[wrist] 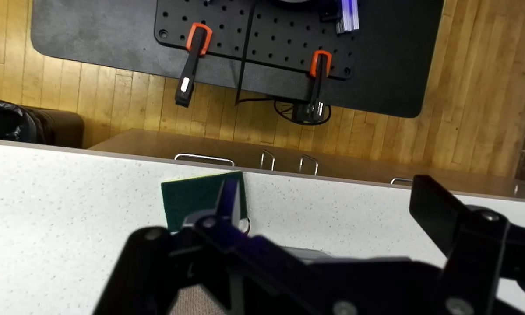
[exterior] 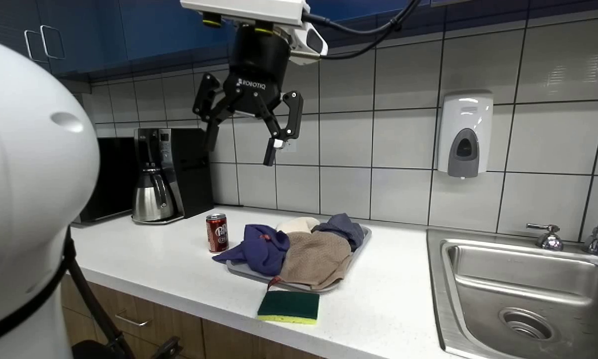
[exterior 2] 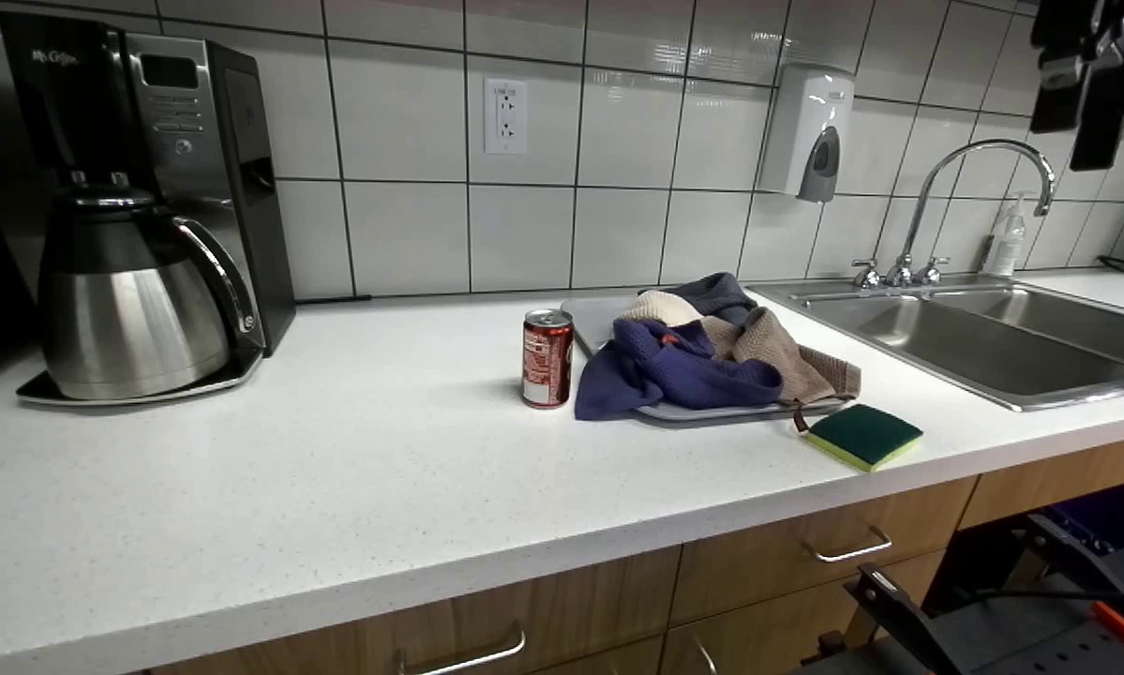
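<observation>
Gripper [exterior 2: 1074, 141] runs off the top right corner in an exterior view; in wrist view it is blurred, covering part of the sponge [wrist: 192, 199], only a sliver of tray [wrist: 305, 253] and a patch of brown cloth [wrist: 195, 302] showing.
</observation>
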You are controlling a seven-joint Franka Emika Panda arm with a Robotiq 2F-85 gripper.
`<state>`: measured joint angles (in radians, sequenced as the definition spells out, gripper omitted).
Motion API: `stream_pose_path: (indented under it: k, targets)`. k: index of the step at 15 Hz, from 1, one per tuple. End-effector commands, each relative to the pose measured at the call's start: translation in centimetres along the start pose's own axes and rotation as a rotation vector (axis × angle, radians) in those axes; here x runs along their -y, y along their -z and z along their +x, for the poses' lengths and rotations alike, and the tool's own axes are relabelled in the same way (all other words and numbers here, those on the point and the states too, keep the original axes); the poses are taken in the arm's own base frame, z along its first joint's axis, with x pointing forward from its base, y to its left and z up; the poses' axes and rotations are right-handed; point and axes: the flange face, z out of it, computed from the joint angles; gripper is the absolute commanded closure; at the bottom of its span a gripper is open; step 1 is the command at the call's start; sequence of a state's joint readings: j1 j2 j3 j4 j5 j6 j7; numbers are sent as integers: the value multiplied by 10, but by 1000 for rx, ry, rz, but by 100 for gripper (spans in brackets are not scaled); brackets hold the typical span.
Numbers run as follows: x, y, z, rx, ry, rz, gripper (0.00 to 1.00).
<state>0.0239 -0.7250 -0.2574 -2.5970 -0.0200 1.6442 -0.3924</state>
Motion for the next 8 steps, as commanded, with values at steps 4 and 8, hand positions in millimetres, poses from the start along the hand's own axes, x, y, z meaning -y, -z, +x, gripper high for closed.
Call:
stream_pose_path:
  k: [4,8]
  targets:
    - [-1,-11,12,-113,-8,1,0]
    - [-3,-21,22,-182,-10,16,0]
